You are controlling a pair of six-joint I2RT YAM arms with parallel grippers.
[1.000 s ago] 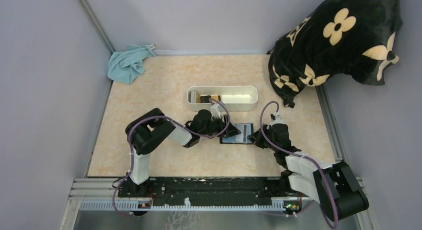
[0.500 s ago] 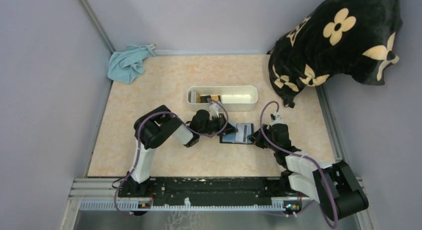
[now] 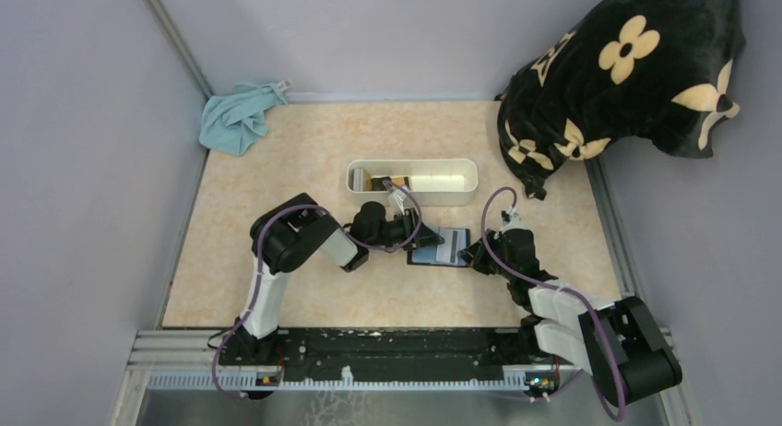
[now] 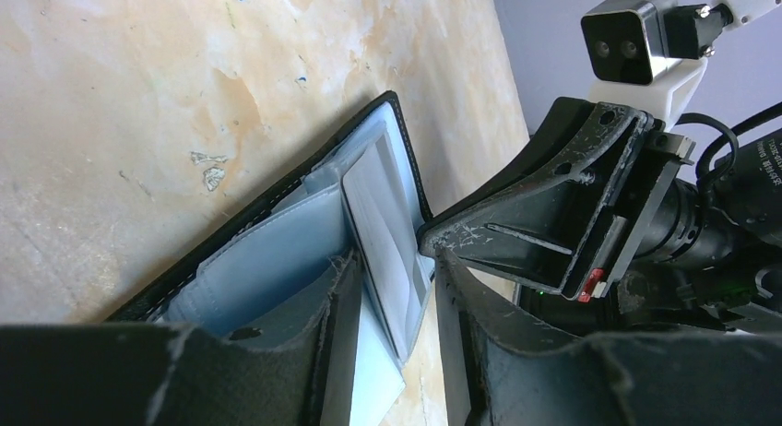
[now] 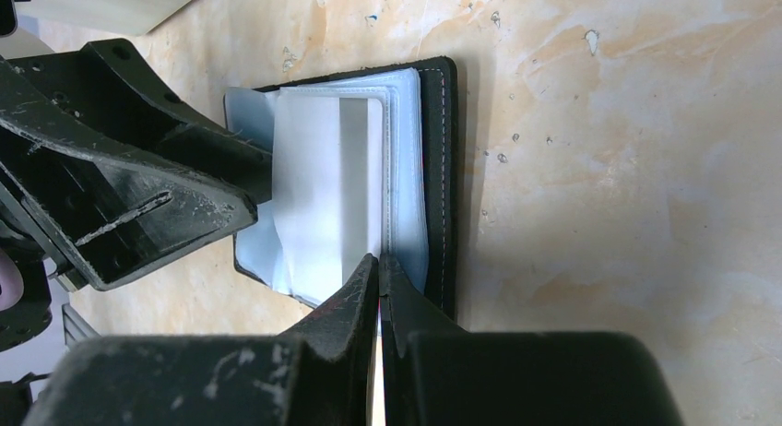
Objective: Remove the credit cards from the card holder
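Note:
The black card holder lies open on the table, its grey-blue inside up. It also shows in the left wrist view and the right wrist view. A greyish-blue credit card lies nearly flat on its right half; in the right wrist view it shows as a pale leaf. My right gripper is pinched shut on that card's near edge. My left gripper is open at the holder's left side, one finger on the inside flap, the card between its fingers.
A white oblong tray with a few items stands just behind the grippers. A blue cloth lies in the back left corner. A black flowered cushion fills the back right. Walls close in on the left, the right and the back.
The left arm's elbow has swung to the right and its gripper has stayed at the holder. The right arm and the holder have hardly moved.

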